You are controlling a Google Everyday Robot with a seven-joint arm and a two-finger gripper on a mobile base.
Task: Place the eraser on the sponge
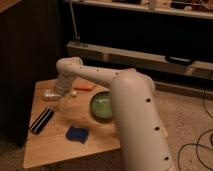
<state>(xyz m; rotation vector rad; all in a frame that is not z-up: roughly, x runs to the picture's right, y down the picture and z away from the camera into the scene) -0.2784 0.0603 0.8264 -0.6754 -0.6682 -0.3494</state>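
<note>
The end effector (61,100) hangs over the far left corner of the surface (45,150); its opening state cannot be determined. The eraser (41,120) lies near it, along the left edge.

I take this for a lab or workshop room, since my gripper (60,96) hangs over a low wooden table (47,146) on speckled carpet (187,112), with a long dark shelf unit (150,59) beyond it and loose cables (192,146) trailing well off to its right.
</note>
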